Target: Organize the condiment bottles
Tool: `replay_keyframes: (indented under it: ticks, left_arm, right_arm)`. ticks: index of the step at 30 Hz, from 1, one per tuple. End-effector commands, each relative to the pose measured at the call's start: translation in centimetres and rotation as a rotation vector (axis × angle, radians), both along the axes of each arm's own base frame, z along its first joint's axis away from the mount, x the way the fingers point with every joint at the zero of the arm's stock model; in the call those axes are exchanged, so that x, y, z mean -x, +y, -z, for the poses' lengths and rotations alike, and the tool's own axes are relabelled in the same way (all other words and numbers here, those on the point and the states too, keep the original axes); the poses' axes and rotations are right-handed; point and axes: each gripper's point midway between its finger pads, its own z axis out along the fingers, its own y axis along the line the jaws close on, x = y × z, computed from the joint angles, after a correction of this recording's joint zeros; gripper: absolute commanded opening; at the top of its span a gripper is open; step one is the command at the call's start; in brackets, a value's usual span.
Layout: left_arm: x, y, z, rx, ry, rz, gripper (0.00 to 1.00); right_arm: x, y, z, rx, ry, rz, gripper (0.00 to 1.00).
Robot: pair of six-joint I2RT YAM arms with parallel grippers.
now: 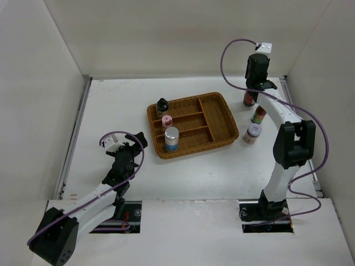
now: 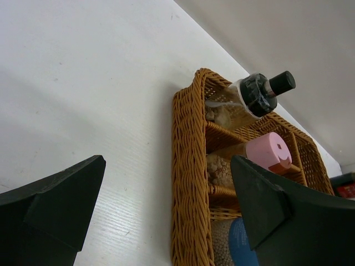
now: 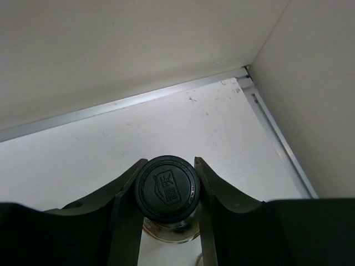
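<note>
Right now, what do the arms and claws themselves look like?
Left arm and right arm: white links, black joints, each with a loose purple cable. Left claw and right claw: matte black, wedge-shaped fingers. No markings visible.

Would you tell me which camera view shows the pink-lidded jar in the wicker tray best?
The left wrist view: the pink-lidded jar is close, lid and side clear. The top external view shows it small, from above, in the wicker tray. The right wrist view does not show it.
</note>
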Motion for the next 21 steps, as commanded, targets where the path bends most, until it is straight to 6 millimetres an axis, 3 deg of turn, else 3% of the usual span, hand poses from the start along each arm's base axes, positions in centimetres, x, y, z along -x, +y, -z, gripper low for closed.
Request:
replay_keyframes:
  ticks: [1, 6, 12, 17, 21]
  left_arm:
    - [-0.3, -0.2, -1.3, 0.029, -0.045, 0.002, 1.0]
    - [-0.3, -0.3, -1.5, 0.031, -0.05, 0.004, 1.0]
    - [-0.3, -0.4, -1.3, 0.029, -0.045, 0.008, 1.0]
    - [-0.3, -0.5, -1.4, 0.032, -0.047, 0.013, 1.0]
    - [-0.3, -0.5, -1.4, 0.033, -0.049, 0.013, 1.0]
  right_arm:
    - [3.1, 4.2, -17.7, -0.009, -0.407, -0.075, 0.29]
    - [5.1, 11.0, -19.0, -0.042, -0.432, -0.216, 0.3]
    - [6.6, 20.7, -19.8, -0.099, -0.454, -0.421, 0.3]
    - [5.9, 25.4, -20.2, -0.129, -0.467, -0.494, 0.31]
    - [5.6, 27.7, -19.7, -0.154, -0.463, -0.528, 0.31]
